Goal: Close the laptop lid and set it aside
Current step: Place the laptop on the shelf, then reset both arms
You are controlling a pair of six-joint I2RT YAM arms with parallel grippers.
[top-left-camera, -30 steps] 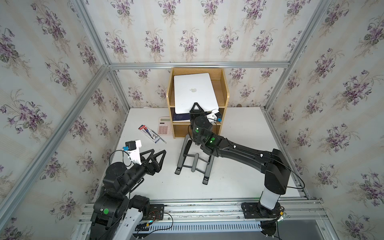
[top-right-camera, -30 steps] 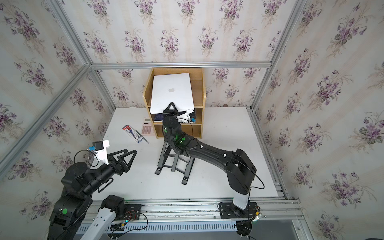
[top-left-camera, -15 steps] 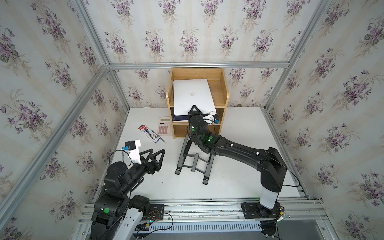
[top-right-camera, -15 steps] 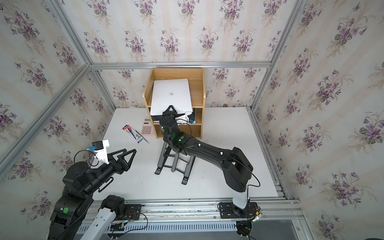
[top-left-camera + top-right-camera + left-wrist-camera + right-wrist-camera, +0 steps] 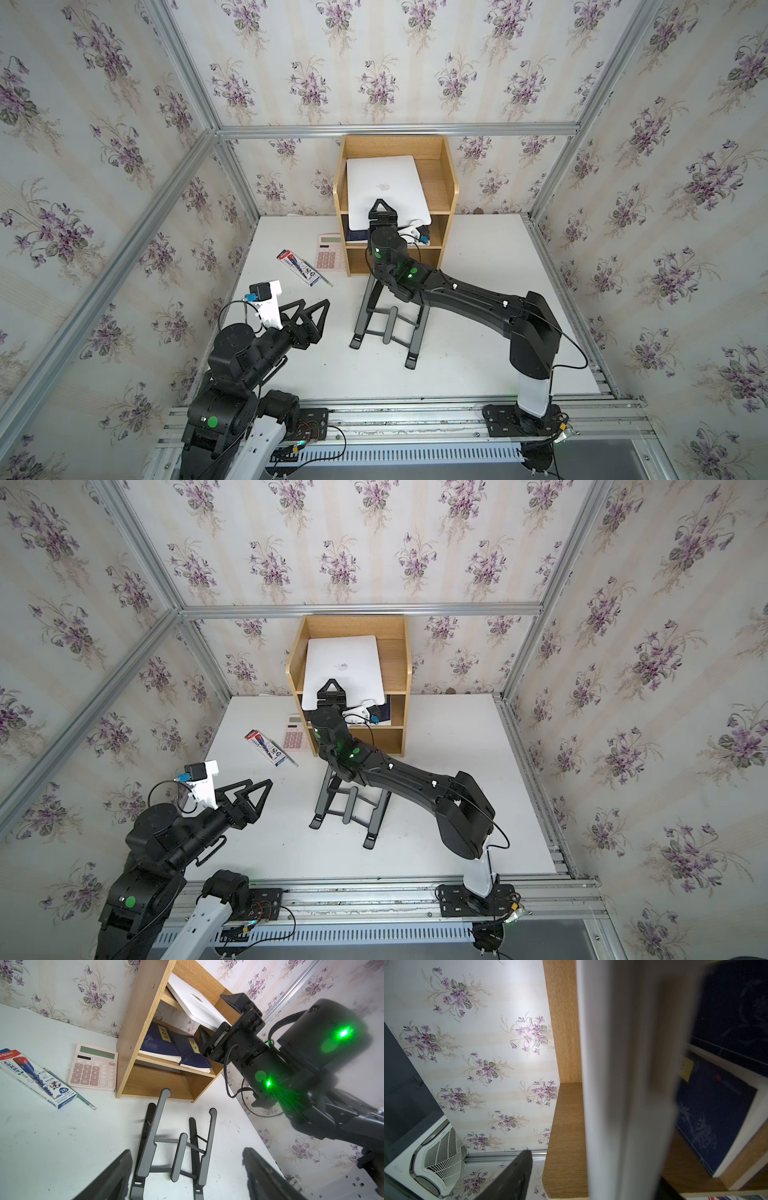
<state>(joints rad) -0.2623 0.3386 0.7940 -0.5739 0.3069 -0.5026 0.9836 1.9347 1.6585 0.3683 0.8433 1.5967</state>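
Note:
The laptop [image 5: 386,191] [image 5: 340,667] lies with its silver-white lid shut, logo up, on the top shelf of the wooden shelf unit [image 5: 449,195]. Its near edge juts past the shelf front. My right gripper [image 5: 380,212] [image 5: 331,688] stands open astride that near edge. In the left wrist view its upper finger [image 5: 234,1001] is clear above the laptop [image 5: 197,1007]. In the right wrist view the laptop edge [image 5: 623,1084] is a blurred white band with a gap to one finger [image 5: 512,1176]. My left gripper [image 5: 313,305] [image 5: 187,1153] hangs open and holds nothing, well above the table at the front left.
A dark folding laptop stand [image 5: 390,328] sits mid-table under the right arm. A pinkish calculator [image 5: 330,253] and a pencil box [image 5: 299,268] with a loose pencil lie left of the shelf. Dark blue books [image 5: 166,1043] fill the middle shelf. Walls close in all round.
The laptop has come down from a raised hold onto the top shelf, and my right gripper has opened off it. The left arm has not moved.

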